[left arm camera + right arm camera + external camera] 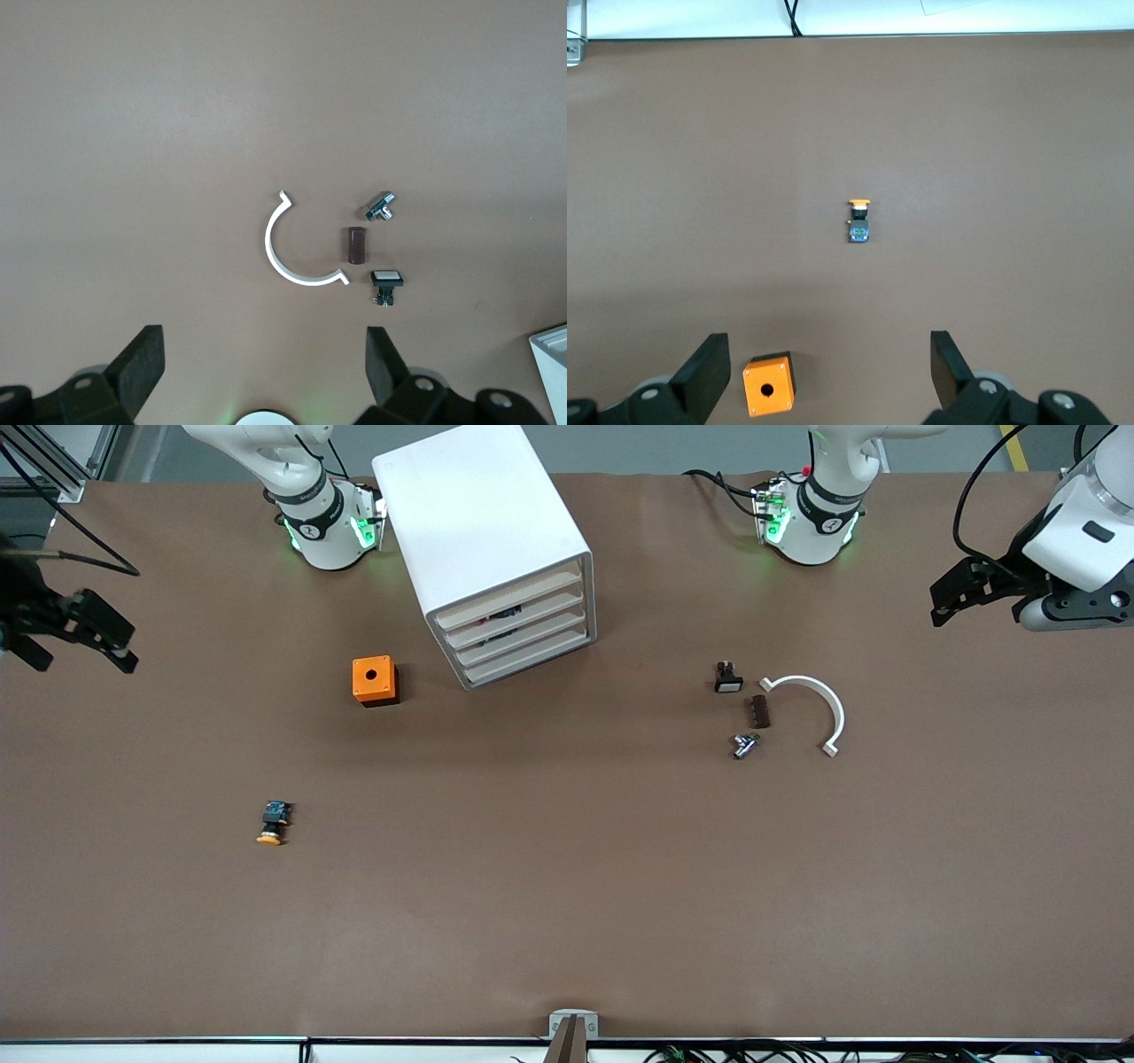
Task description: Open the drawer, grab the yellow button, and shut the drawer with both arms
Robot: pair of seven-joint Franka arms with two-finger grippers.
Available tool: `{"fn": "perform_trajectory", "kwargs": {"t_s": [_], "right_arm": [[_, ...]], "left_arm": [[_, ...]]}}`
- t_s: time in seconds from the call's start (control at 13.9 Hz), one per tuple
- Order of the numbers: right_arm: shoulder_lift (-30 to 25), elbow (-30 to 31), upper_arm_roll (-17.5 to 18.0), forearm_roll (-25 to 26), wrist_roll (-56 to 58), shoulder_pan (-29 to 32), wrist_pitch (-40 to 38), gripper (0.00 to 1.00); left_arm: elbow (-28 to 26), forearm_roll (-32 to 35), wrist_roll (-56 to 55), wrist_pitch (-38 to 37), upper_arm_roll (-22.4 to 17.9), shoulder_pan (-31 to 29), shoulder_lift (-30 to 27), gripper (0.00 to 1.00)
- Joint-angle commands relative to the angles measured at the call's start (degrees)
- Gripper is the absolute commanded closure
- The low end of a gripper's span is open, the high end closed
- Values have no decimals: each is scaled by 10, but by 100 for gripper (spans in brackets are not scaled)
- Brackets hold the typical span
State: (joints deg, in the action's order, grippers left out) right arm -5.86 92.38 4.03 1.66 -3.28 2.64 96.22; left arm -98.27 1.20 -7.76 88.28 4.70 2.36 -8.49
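The white cabinet [483, 522] stands between the arm bases, and its top drawer [509, 599] sits flush with the three below. The button [274, 823], with an orange cap and blue-black body, lies on the table toward the right arm's end, nearer the front camera than the orange box. It also shows in the right wrist view [858, 221]. My right gripper [80, 651] hangs open and empty over the right arm's end of the table [828, 367]. My left gripper [952, 598] hangs open and empty over the left arm's end [264, 367].
An orange box with a hole [375, 680] [769, 384] sits beside the cabinet. Toward the left arm's end lie a white C-shaped clip [819, 708] [288, 252], a brown part [760, 711], a black-and-white part [727, 677] and a small metal part [744, 745].
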Motion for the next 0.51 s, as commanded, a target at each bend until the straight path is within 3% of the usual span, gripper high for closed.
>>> {"fn": "perform_trajectory", "kwargs": {"t_s": [0.0,0.43], "right_arm": [[19,-41,3,2,-23,0,-39,0],[18,-38,3,2,-22,-1,-49,0]], "left_arm": [[19,11,13,-3,-4,2,3,0],[26,10,11,-7,-4,2,11,0]]}}
